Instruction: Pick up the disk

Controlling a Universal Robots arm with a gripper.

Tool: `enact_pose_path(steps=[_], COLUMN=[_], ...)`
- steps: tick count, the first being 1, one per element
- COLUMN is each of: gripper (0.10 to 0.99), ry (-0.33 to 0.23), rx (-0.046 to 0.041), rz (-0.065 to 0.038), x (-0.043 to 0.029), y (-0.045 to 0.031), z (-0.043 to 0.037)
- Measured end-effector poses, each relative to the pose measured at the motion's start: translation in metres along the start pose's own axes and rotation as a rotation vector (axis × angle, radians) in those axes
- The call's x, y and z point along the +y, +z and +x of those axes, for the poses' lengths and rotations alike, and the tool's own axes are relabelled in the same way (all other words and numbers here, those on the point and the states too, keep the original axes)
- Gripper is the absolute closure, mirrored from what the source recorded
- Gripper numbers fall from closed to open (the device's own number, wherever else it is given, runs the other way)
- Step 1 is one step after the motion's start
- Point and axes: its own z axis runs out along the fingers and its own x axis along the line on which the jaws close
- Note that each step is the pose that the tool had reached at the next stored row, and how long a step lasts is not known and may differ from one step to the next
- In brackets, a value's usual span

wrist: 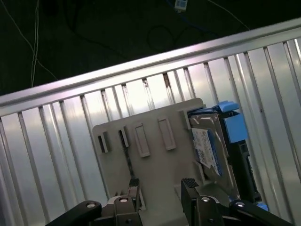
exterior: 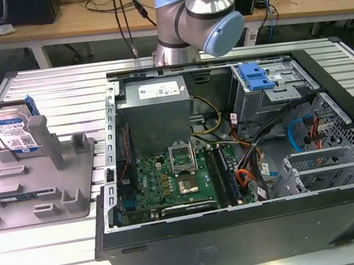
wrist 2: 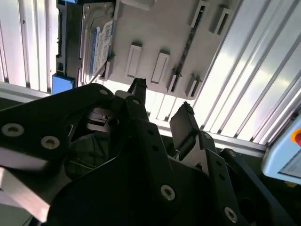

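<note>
Silver metal with a white-and-blue label and blue side rails, the disk (exterior: 11,133) stood on edge at the far end of the grey plate (exterior: 39,183), at the exterior view's left, beside the open computer case (exterior: 245,241). The arm (exterior: 196,11) rose behind that case. In both wrist views the claw (wrist 2: 162,99) (wrist: 162,184) was spread wide and empty, well apart from the disk.

No print I can make out. The disk (exterior: 11,131) carries a white-and-blue label with a barcode, seen in the exterior view and both wrist views, but its characters don't resolve. The white sticker on the power supply (exterior: 156,96) is just as unreadable.
</note>
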Motion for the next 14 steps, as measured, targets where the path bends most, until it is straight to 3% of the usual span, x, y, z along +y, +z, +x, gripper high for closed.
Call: enact_pose_path(steps=[10,14], gripper=[0.604,0.604], ry=[-0.196,-0.221], rx=[0.0064,0.0090], rz=[0.005,0.006], x=[-0.0004,-0.0005], y=[0.0014,0.0018], z=[-0.0001,-0.0001])
